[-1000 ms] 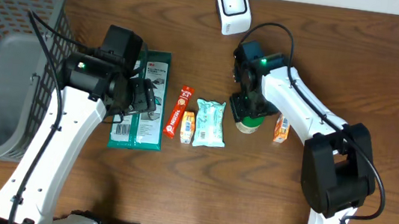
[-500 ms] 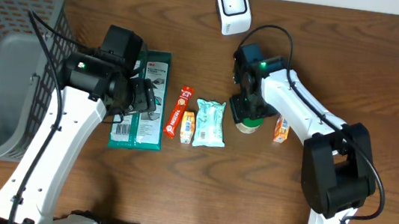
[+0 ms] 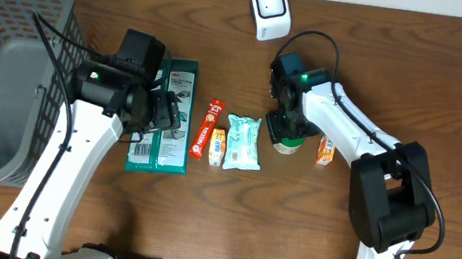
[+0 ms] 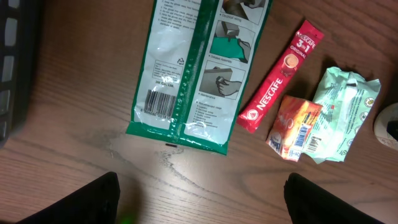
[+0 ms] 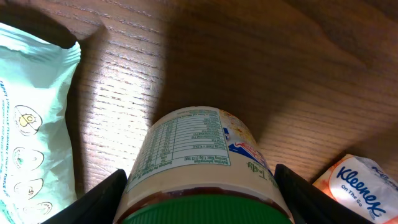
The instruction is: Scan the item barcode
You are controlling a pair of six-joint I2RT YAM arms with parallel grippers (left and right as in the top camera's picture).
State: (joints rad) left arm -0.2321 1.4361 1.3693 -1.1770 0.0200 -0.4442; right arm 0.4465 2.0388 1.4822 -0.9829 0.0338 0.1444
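The right gripper [image 5: 199, 175] has its jaws spread to either side of a jar [image 5: 198, 146], just below the green lid [image 5: 205, 214]. The dark fingers [image 5: 106, 196] seem to lie against its sides, but the wrist view is too close to tell whether they are pressing or only bracketing it. Taking the jar from above at the lid end makes sense: it leaves the whole label band bare to be shown to a reader. The nutrition panel faces this camera and no barcode shows, so I judge that the jar will need turning once it is up.

In the overhead view the jar stands on the bench [image 3: 444, 93] between a mint-green packet [image 3: 243, 142] and a small Kleenex pack [image 3: 326, 149], near both, which leaves a straight-down approach the only easy one. The white scanner [image 3: 269, 9] sits at the far edge, well apart from the jar, with bare wood between them for the carry.

The left gripper [image 4: 202, 186] hangs with its jaws wide and nothing between them, above the bench by a green pouch [image 4: 193, 68] whose barcode [image 4: 158, 99] lies face up. Beside the pouch are a red Nescafe stick [image 4: 280, 78] and an orange sachet [image 4: 295, 127]. The grey basket [image 3: 11, 70] on the left is presumably where scanned goods go.
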